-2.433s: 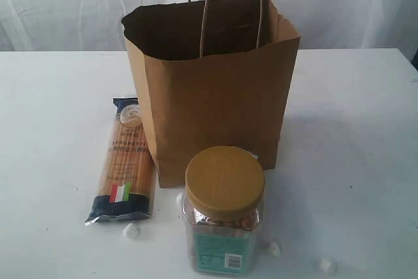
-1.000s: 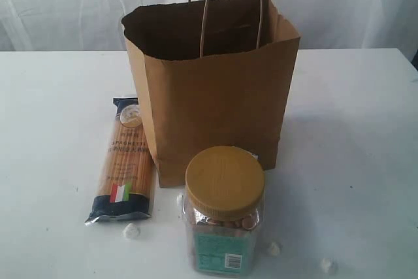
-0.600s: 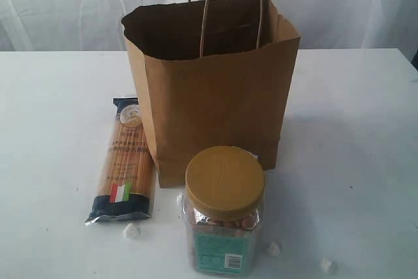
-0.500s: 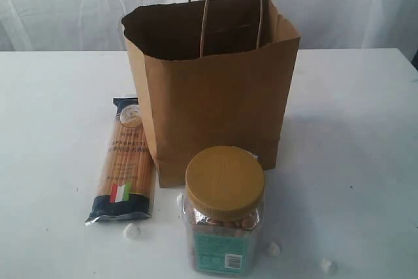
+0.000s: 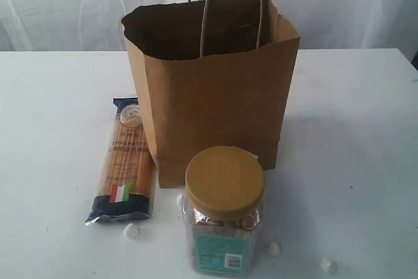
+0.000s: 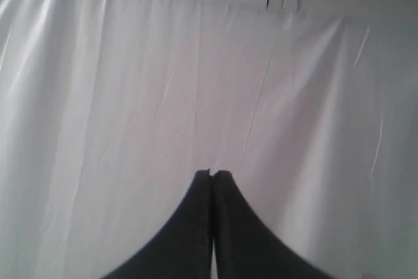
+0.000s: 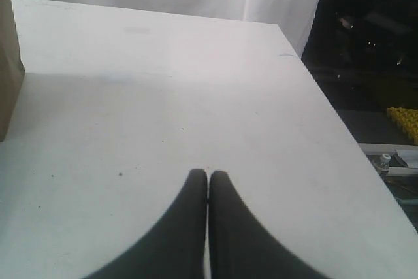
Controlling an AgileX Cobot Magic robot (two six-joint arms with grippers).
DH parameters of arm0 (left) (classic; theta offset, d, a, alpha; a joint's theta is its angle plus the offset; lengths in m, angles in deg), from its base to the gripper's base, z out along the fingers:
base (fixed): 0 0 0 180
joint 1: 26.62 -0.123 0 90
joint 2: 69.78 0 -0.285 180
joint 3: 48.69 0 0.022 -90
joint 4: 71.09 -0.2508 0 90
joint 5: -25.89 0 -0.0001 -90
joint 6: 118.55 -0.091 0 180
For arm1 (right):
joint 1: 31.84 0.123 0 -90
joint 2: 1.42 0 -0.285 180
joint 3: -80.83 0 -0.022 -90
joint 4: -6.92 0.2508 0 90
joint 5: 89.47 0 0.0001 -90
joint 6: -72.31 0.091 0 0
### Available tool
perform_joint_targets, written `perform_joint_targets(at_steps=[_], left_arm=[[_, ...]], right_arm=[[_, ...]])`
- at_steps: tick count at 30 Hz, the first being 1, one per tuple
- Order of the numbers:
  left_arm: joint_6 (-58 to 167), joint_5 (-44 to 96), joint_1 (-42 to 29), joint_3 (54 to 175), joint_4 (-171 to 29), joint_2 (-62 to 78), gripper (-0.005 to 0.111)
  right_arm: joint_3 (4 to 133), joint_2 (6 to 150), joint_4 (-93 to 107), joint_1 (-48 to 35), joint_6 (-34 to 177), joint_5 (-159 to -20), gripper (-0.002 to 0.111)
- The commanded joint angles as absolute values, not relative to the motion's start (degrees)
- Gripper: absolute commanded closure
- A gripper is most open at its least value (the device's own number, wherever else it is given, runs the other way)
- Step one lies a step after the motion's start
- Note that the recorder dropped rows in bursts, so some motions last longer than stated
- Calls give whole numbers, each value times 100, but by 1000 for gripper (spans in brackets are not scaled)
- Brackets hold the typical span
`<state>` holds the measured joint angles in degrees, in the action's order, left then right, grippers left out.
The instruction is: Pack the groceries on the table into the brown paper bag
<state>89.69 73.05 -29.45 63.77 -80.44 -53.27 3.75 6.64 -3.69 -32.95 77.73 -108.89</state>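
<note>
The brown paper bag (image 5: 215, 89) stands open and upright at the middle of the white table (image 5: 353, 135), its loop handles up. A spaghetti packet with an Italian flag (image 5: 124, 161) lies flat just left of the bag. A clear jar with a yellow lid (image 5: 224, 210) stands in front of the bag. Neither arm shows in the exterior view. My left gripper (image 6: 213, 174) is shut and empty, facing a white curtain. My right gripper (image 7: 208, 174) is shut and empty above bare table, with the bag's corner (image 7: 8, 63) at the frame edge.
Small white lumps (image 5: 131, 230) (image 5: 273, 248) (image 5: 326, 265) lie scattered near the front of the table. A white curtain (image 5: 65, 4) hangs behind. In the right wrist view the table's edge (image 7: 326, 106) drops off to a dark area.
</note>
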Motion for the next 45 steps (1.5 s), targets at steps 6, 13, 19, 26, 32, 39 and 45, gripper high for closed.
perform_joint_targets(at_steps=[6, 13, 19, 26, 32, 39, 45], left_arm=[[11288, 6124, -2918, 9007, -12776, -2597, 107], [12591, 6157, -2918, 8991, -13565, -278, 107], [13776, 8387, -1515, 8971, -15636, 474, 107], [13618, 6683, 1906, 8544, -16398, 626, 107], [13134, 5489, 2565, 8406, -15228, 1609, 107], [12253, 4432, 2565, 8406, -13620, 2092, 107], [10548, 3950, 2534, 8406, -12116, 2092, 107]], right_arm=[[361, 636, -398, -3287, 7809, -10869, 108], [361, 636, -398, -3287, 7809, -10869, 108], [361, 636, -398, -3287, 7809, -10869, 108], [361, 636, -388, -3287, 7809, -10869, 108], [361, 636, -388, -3287, 7809, -10869, 108], [361, 636, -388, -3287, 7809, -10869, 108], [361, 636, -388, -3287, 7809, -10869, 108]])
